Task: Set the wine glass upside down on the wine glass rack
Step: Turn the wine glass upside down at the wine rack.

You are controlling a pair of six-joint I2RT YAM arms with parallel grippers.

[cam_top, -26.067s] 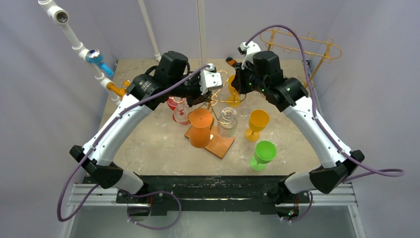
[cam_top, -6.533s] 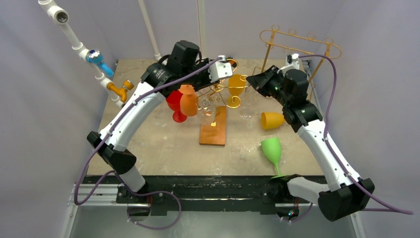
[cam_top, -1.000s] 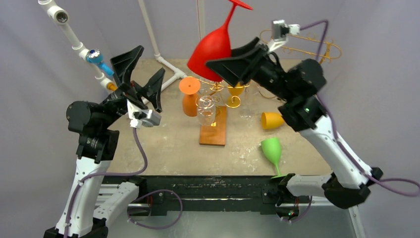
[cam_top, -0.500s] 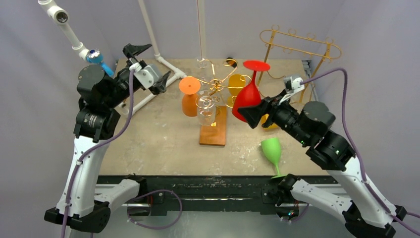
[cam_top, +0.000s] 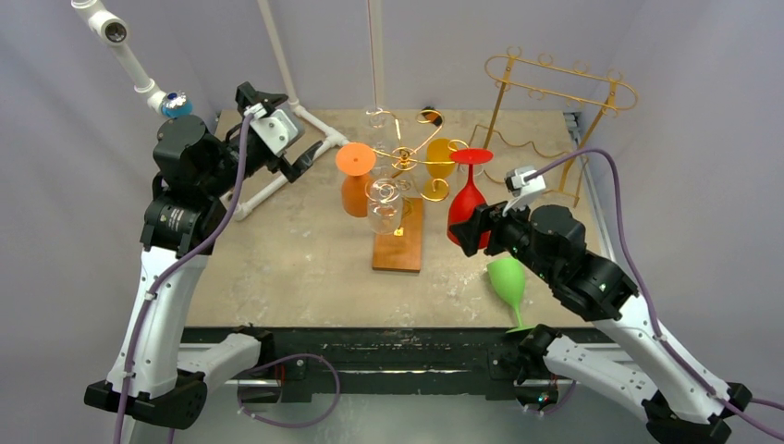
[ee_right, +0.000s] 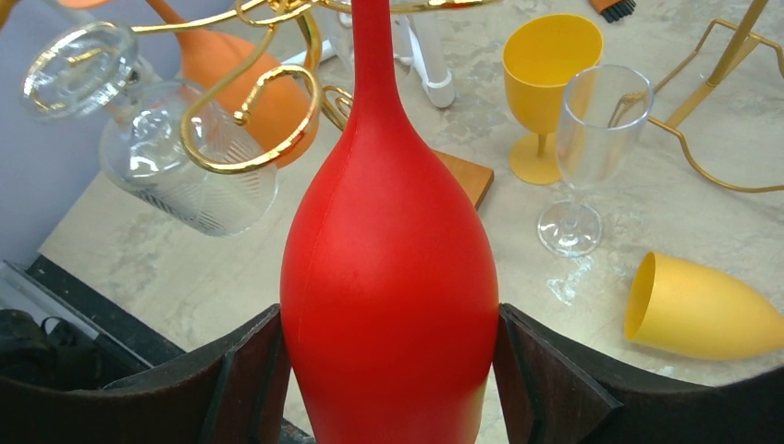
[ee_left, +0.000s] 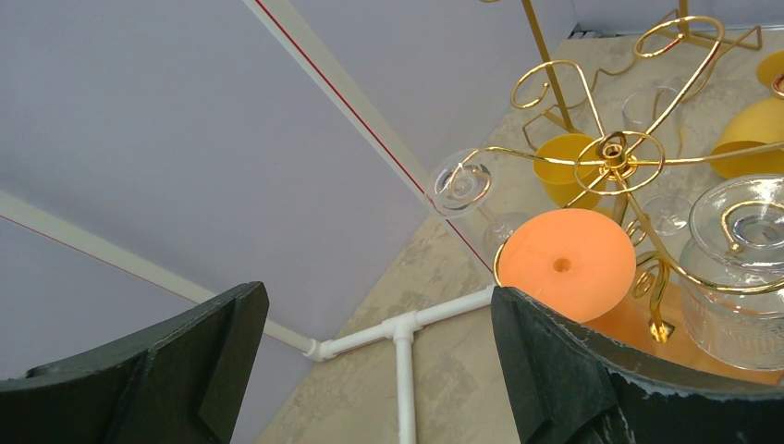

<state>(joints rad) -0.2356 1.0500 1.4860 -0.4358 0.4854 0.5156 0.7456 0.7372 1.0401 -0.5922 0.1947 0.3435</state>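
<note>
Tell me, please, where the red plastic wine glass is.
The red wine glass is right of centre, top view, upside down in the right gripper beside the gold wire rack.

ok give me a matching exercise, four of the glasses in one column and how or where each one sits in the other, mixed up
Column one
1. tall red wine glass
2. orange wine glass
3. green wine glass
4. clear flute glass

Column two
a. standing upright on the table
b. held upside down in the right gripper
c. lying on its side near the table's front edge
d. upside down at the gold wire rack, foot up

Pairs: 1-b, 2-d, 3-c, 4-a
</note>
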